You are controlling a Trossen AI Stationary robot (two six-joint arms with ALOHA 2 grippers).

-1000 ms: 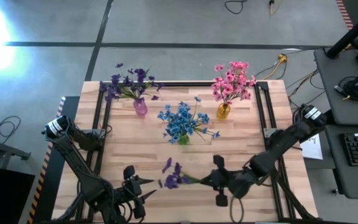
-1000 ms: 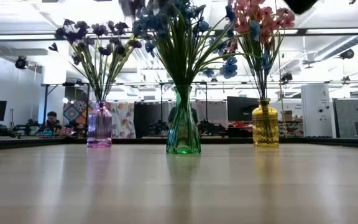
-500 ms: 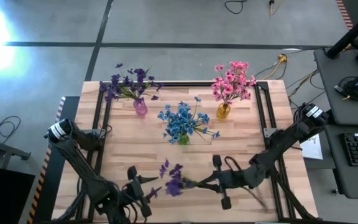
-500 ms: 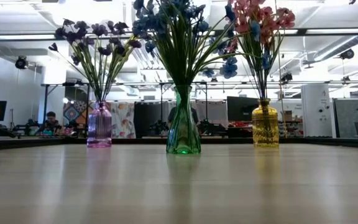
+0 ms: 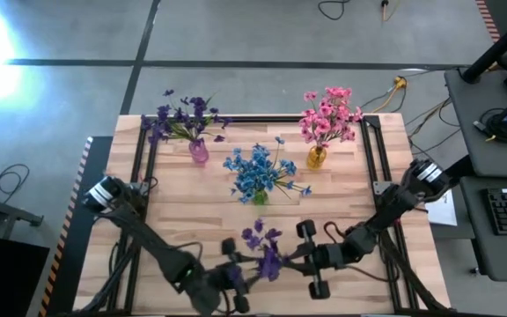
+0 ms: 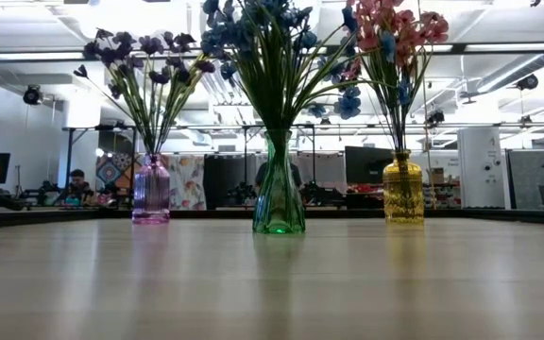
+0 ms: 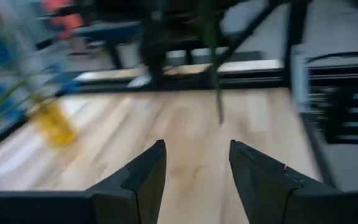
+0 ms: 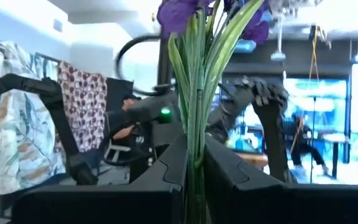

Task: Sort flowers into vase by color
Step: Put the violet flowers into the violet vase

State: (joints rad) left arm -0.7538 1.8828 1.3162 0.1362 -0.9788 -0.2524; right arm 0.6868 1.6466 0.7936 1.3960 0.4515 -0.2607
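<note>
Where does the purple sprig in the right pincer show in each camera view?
High view: purple sprig near the table's front edge, between both arms.
Low view: not in it.
Left wrist view: only a blurred green stem, probably this sprig's.
Right wrist view: stems clamped between the right pincer fingers, blossoms at top.
Shared landmark: the yellow vase, also in the low and left wrist views.

Light wood table [image 5: 183, 207], black rail frame round edges. Three small vases standing on it: purple vase [image 5: 199, 153] toward far left, yellow vase [image 5: 316, 158] toward far right, green vase [image 5: 260, 197] between them, bit nearer the arms. Each holds blooms. In low view, all three upright, well apart.
</note>
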